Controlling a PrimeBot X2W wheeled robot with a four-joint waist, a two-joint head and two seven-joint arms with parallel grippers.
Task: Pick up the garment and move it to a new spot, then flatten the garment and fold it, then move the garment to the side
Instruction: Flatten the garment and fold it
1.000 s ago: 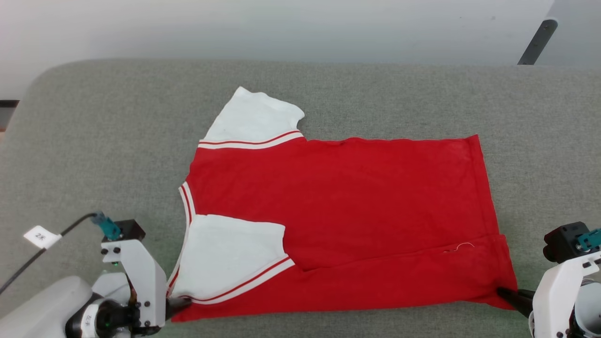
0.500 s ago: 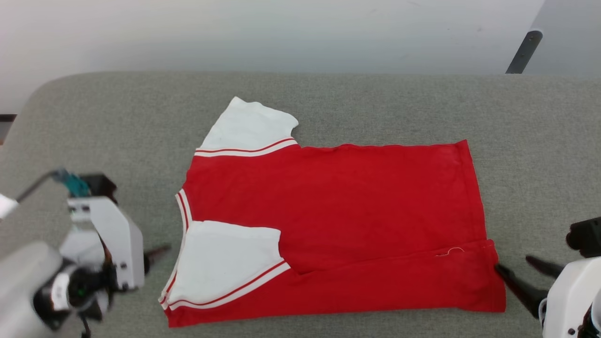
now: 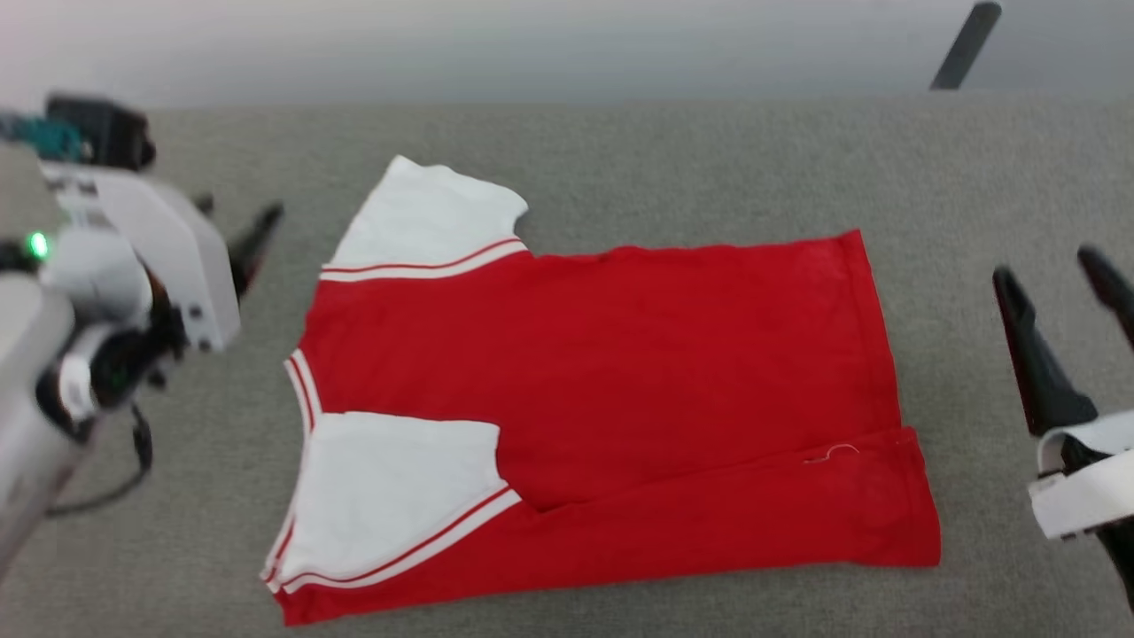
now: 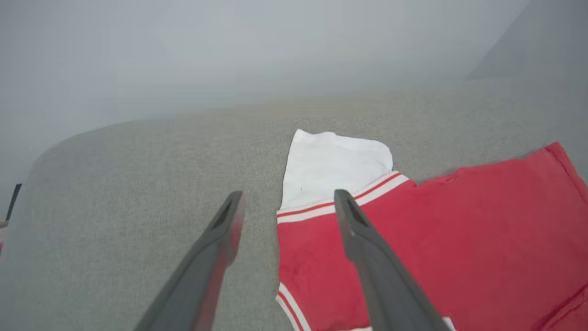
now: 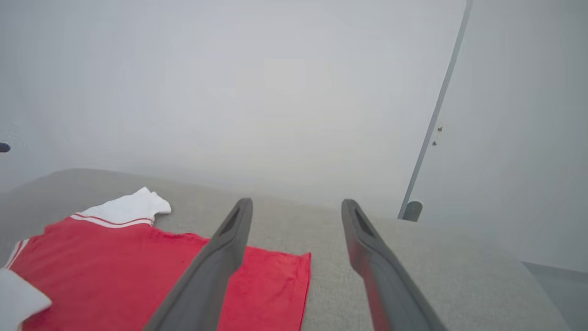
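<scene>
garment (image 3: 602, 390) flat on the grey surface (image 3: 709, 159), both grippers off it
left gripper (image 3: 237, 213), fingers spread, hovers at the garment's 10 o'clock; right gripper (image 3: 1045, 266), also spread, at its 3 o'clock.

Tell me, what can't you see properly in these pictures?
- garment, head view: its underside is hidden against the grey surface; the folded near edge covers what lies beneath.
- left gripper, head view: blurred, partly behind its own pale wrist.
- right gripper, head view: body cut off by the right edge.
- dark pole, head view: cut by the top edge.
</scene>
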